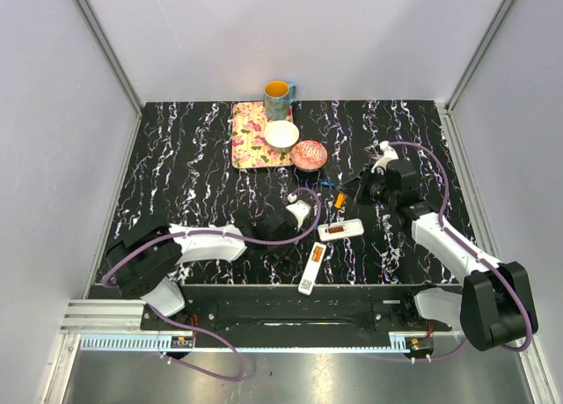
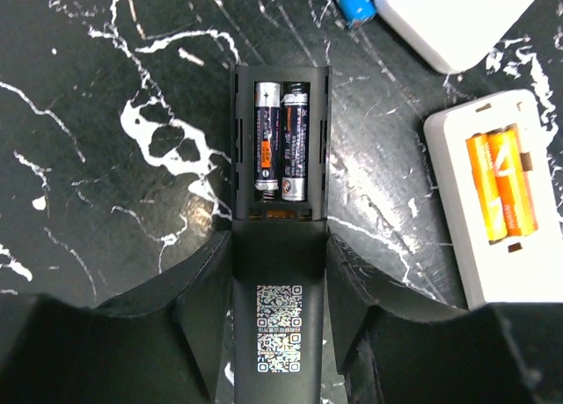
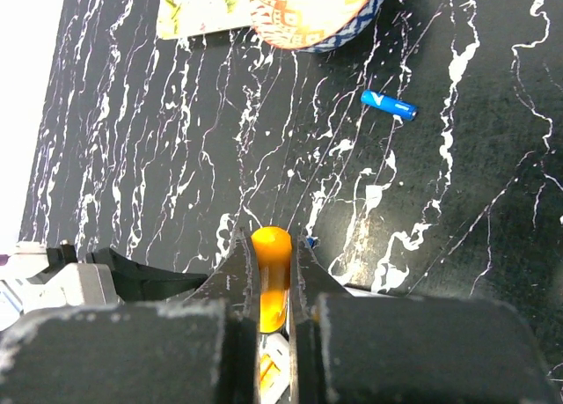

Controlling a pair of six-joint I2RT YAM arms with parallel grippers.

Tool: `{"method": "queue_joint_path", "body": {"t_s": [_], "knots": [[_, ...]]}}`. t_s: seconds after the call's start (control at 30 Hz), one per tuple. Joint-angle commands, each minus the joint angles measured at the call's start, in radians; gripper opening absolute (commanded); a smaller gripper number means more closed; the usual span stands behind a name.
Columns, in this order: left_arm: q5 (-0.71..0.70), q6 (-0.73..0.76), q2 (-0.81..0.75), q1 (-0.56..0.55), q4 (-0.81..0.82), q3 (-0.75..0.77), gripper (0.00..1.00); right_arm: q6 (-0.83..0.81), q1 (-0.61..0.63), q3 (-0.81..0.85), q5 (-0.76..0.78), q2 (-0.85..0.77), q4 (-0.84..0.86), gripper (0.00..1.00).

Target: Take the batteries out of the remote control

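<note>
My left gripper [image 2: 278, 246] is shut on the sides of a black remote control [image 2: 280, 334] that lies back-up with its cover off. Two dark batteries [image 2: 280, 140] sit side by side in its open bay. To its right a white remote [image 2: 493, 237] holds two orange batteries [image 2: 501, 184]. A loose blue battery [image 3: 388, 104] lies on the table. My right gripper [image 3: 272, 246] is shut on the orange handle of a screwdriver [image 3: 271, 254]. From above, the left gripper [image 1: 295, 217] and right gripper [image 1: 350, 193] stand near mid-table.
Two open white remotes [image 1: 340, 231] [image 1: 311, 268] lie near the front. At the back are a floral tray [image 1: 251, 135], a white bowl [image 1: 281, 135], a red patterned bowl [image 1: 309, 155] and a yellow mug [image 1: 278, 96]. Walls enclose the table.
</note>
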Motion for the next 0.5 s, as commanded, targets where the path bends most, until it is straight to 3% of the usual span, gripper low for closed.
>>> {"method": "queue_joint_path", "body": {"t_s": [0.0,0.2,0.37,0.47], "knots": [[-0.062,0.000,-0.034,0.006,-0.110,-0.025,0.20,-0.004,0.005,0.022,-0.059,-0.024,0.006,0.00],[-0.075,0.032,0.034,0.014,-0.124,0.026,0.27,0.000,0.007,0.052,-0.114,0.022,0.034,0.00],[-0.070,0.022,0.022,0.031,-0.121,0.026,0.73,-0.004,0.007,0.087,-0.138,0.100,0.061,0.00],[-0.041,0.014,-0.026,0.043,-0.102,0.009,0.81,-0.007,0.007,0.110,-0.166,0.149,0.091,0.00]]}}
